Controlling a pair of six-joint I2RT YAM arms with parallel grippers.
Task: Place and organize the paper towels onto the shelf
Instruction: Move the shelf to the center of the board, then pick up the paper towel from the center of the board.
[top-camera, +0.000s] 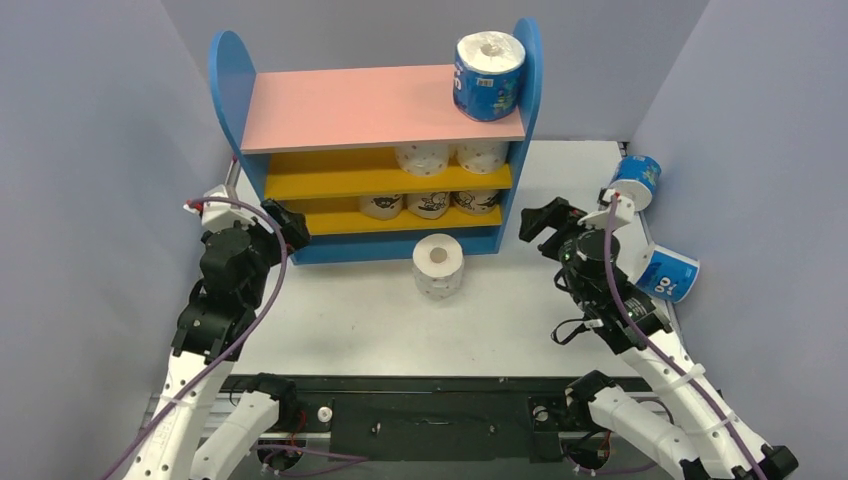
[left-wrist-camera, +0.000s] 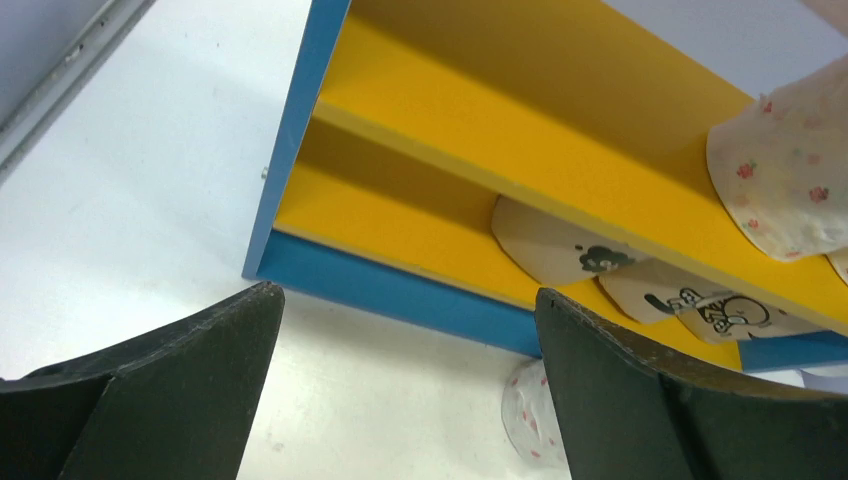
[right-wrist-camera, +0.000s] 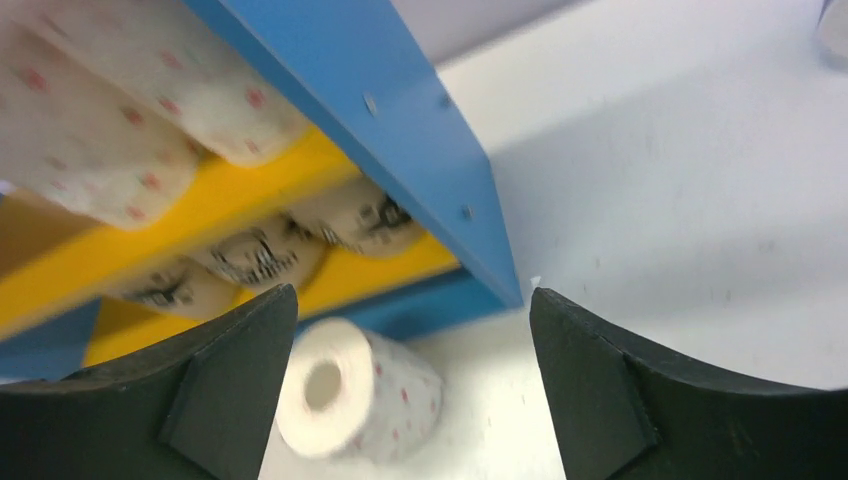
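The shelf (top-camera: 350, 105) stands at the back of the table. One blue-and-white roll (top-camera: 489, 76) stands on the right end of its pink top. Two white dotted rolls (top-camera: 450, 156) sit on the upper yellow board and three tan printed rolls (top-camera: 430, 204) on the lower one. A third dotted roll (top-camera: 438, 265) stands on the table in front of the shelf base; it also shows in the right wrist view (right-wrist-camera: 355, 400). My left gripper (top-camera: 290, 228) is open and empty by the shelf's lower left corner. My right gripper (top-camera: 535, 222) is open and empty beside the shelf's right panel.
Two more blue-and-white rolls (top-camera: 637, 180) (top-camera: 668, 272) lie against the right wall, behind my right arm. Grey walls close in the table on the left, back and right. The black rail with the arm bases (top-camera: 430, 410) runs along the near edge.
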